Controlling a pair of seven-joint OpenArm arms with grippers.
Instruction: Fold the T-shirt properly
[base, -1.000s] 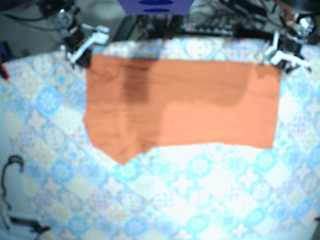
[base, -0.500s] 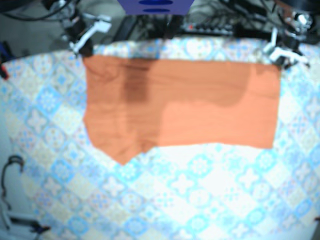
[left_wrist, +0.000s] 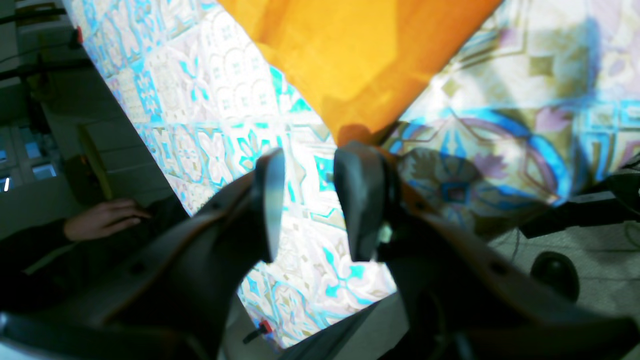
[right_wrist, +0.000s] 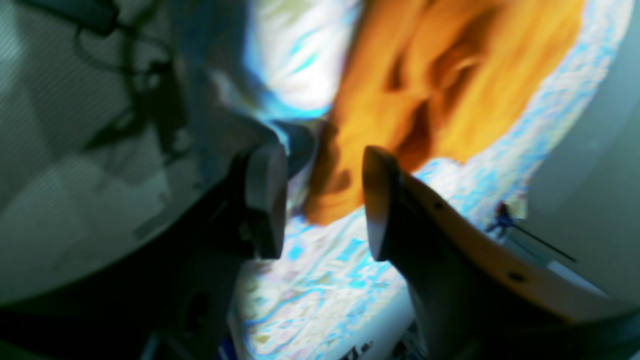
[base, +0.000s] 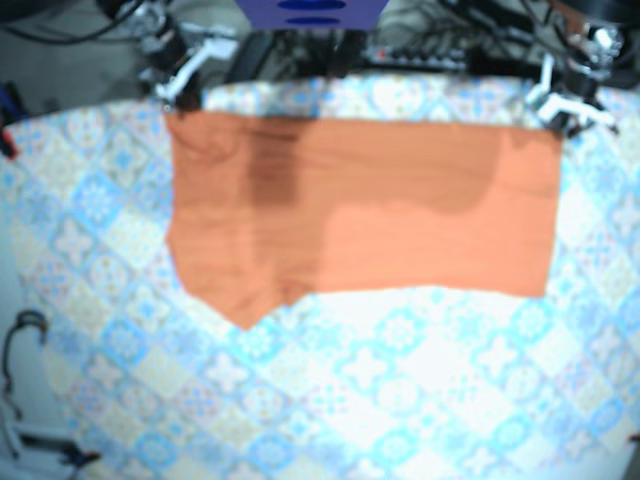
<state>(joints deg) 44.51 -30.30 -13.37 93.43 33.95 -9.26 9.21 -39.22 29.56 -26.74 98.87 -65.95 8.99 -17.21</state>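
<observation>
Base view: shirt (base: 360, 210) is seen spread flat across the upper half of the frame, on a patterned cloth (base: 400, 400) that fills the rest
Shirt outline: a broad orange rectangle, with a pointed flap jutting down at its lower left
Shirt layers: a darker band is seen near the upper left, and a paler layered panel across the lower right
Right gripper (base: 185, 75): placed at the upper left of the base view, just at the shirt's upper left corner; contact cannot be told
Right jaws: shown parted by a moderate gap in the right wrist view, with nothing held between them; the shirt's corner is seen through the gap, blurred
Left gripper (base: 560, 100): placed at the upper right of the base view, at the shirt's upper right corner
Left jaws: shown narrowly parted in the left wrist view, with nothing clamped; the shirt's corner tip is seen just above the right-hand finger (left_wrist: 362, 200), and whether it is touched cannot be told
Bystander: a person's hand (left_wrist: 102, 220) is seen at the middle left of the left wrist view, off the cloth
</observation>
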